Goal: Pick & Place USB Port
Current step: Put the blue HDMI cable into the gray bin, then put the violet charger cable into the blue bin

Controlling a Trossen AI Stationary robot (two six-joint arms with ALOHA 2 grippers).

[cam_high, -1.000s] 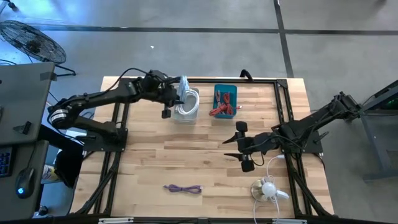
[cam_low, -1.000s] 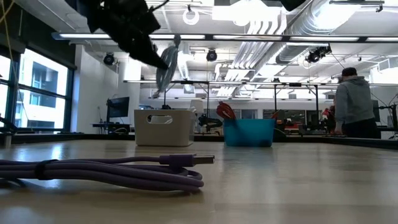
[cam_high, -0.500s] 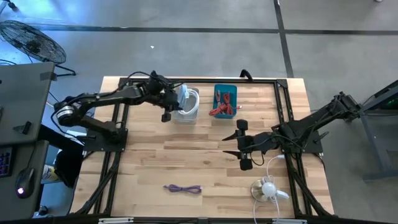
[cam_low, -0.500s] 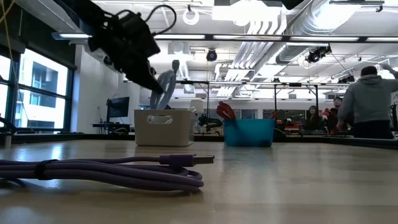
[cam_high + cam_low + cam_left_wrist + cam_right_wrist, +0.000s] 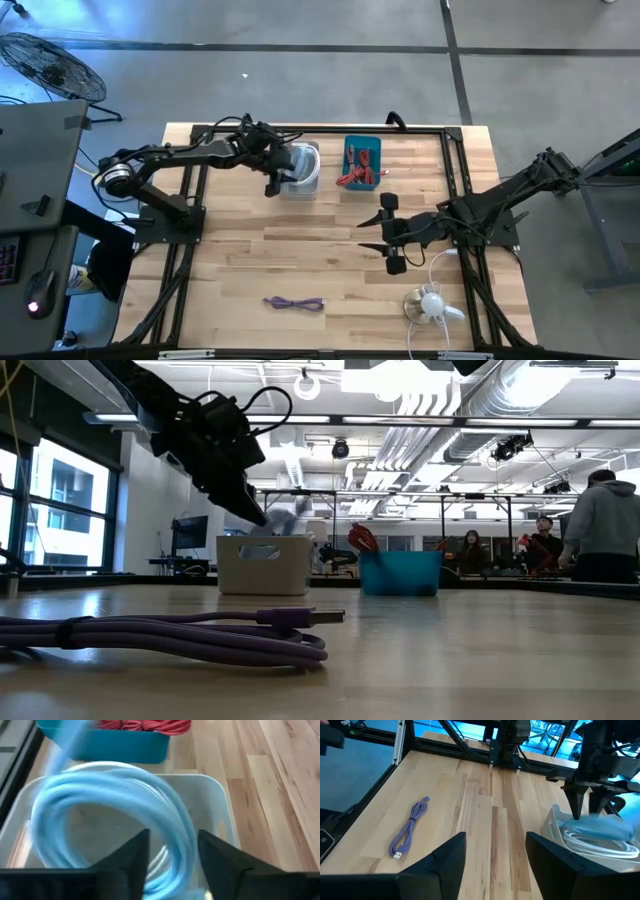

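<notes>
Your light blue USB cable (image 5: 105, 815) is a loose coil sitting in the mouth of the white bin (image 5: 300, 170), blurred in the left wrist view and lying over the white cables already in that bin. Your left gripper (image 5: 277, 165) hangs right above the bin's near-left edge, and its two dark fingers (image 5: 127, 860) stand apart on either side of the coil's lower loop with visible gaps, so the jaws are parted and not pinching the cable. From the right wrist view you can see the same gripper slanting down over the bin, with the blue coil resting on the bin's rim below it. Just beside the white bin, toward your right arm, stands the teal bin (image 5: 362, 163) holding red cables (image 5: 145, 726). Your right gripper (image 5: 388, 232) waits near the middle of the wooden table (image 5: 250, 250), well apart from both bins, with its fingers spread wide and nothing between them. A purple USB cable (image 5: 294, 303) lies coiled on the table near the front edge, and a white cable bundle (image 5: 432, 304) sits near the front right corner. In the low view, people (image 5: 600, 530) stand in the room beyond the table.
</notes>
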